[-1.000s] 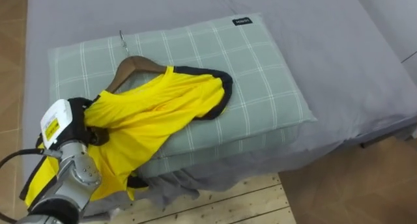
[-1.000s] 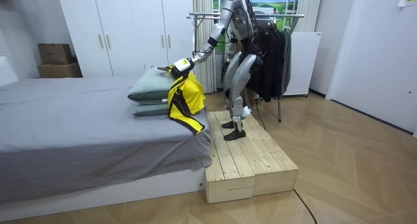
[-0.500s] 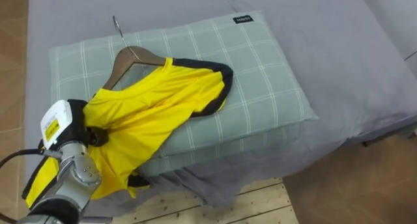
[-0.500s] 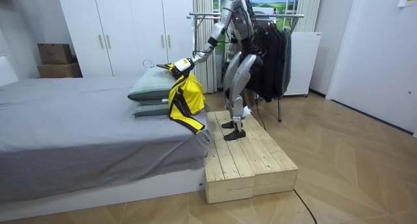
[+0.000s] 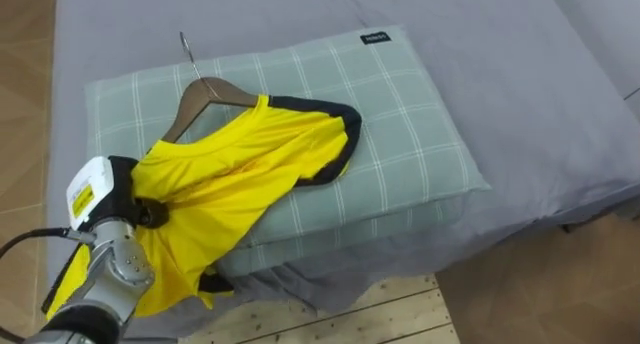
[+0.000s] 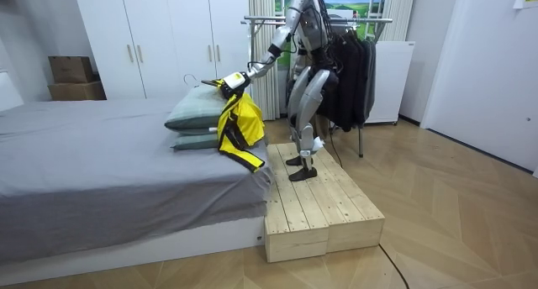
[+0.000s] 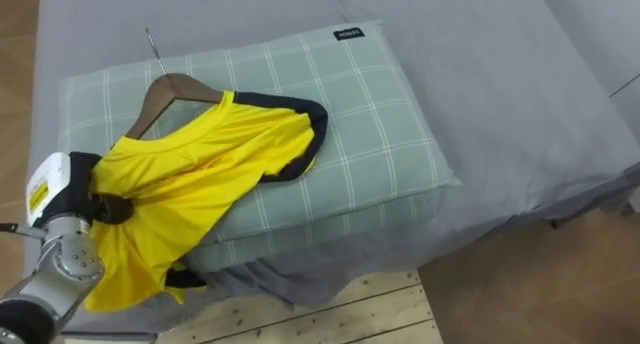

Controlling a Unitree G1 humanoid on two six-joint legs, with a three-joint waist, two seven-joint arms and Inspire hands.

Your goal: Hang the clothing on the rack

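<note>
Shirt (image 5: 240,164), yellow with dark trim, is draping over a hanger (image 5: 205,92) and lying across the pillow (image 5: 400,134) on the bed (image 5: 480,44), with one end spilling past the pillow's near corner. The left robot hand (image 5: 128,189) is gripping that bunched end, fingers curling into the cloth, forearm rising from the lower left. In the room view the robot is standing on a wooden platform (image 6: 319,205) beside the bed, stretching that arm out toward the pillow.
</note>
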